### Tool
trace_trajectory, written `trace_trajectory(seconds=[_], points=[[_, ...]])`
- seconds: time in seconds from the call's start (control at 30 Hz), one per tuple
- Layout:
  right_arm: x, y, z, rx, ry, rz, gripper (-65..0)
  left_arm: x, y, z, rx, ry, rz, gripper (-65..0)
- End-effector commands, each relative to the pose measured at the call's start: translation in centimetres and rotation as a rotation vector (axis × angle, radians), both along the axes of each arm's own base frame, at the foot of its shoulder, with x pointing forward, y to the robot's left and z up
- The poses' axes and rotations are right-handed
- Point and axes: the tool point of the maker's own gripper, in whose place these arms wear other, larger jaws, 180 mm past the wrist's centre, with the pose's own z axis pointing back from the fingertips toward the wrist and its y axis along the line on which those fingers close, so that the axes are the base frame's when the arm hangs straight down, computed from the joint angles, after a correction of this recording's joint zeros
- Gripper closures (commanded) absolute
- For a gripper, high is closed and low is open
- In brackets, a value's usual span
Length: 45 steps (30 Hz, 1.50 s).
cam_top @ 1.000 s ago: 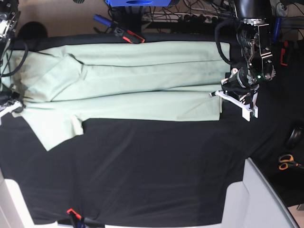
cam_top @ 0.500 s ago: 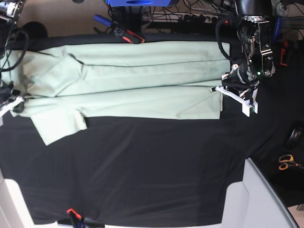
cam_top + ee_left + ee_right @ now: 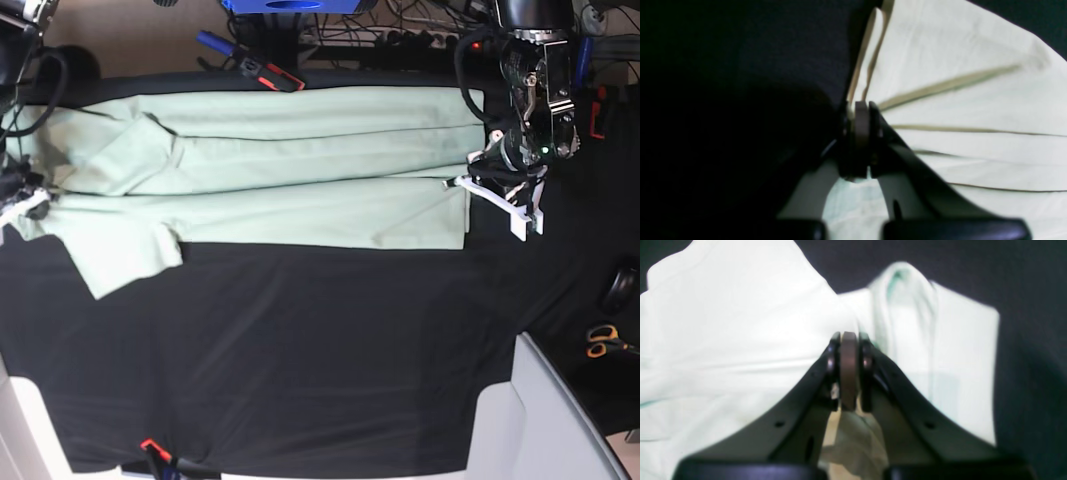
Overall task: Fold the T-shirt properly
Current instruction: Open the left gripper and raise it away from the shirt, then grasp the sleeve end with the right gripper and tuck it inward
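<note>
Holding the T-shirt (image 3: 270, 165) stretched lengthwise across the far half of the black bench (image 3: 320, 360), I have both hands pinched shut on cloth. My left hand (image 3: 462, 186) grips the shirt's hem edge, at the end away from the collar; the left wrist view shows its tips (image 3: 858, 123) pressed together with creases fanning out from them. My right hand (image 3: 22, 197) clamps the shirt at the collar end; the right wrist view shows its tips (image 3: 848, 355) closed, with fabric bunched beneath.

My main worry is the shirt itself: pulling unevenly would skew the long fold lines. The loose sleeve (image 3: 120, 262), hanging nearer than the shirt body, could drag and crumple under it. Smallest risk, but real: each pinch is narrow, so a layer may slip out of either hand.
</note>
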Motion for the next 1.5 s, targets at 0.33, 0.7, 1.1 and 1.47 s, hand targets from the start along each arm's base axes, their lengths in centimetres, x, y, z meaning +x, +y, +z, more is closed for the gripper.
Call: trace_trajectory(seconds=[0.33,0.7,1.1,1.47], points=[[0.4,-1.6,1.2,-0.033,-0.034,-0.017,-0.1,0.8,-0.2,0.3,0.086,-0.015,-0.021,0.0],[0.9,-1.2,1.9,-0.033,-0.017,0.001,-19.3,-0.5,-0.1,-0.1,0.085,0.010,-0.021,-14.8],[5.2,0.4,8.1,-0.118,-0.136,0.094,-35.3,-1.8,-1.1,5.7,0.129,-0.079,-0.081,-33.6],[11.2,3.5,2.9,0.007,-0.057,0.166,-43.4,-8.5,6.7,8.9,0.278,-0.050,0.099,-27.2]])
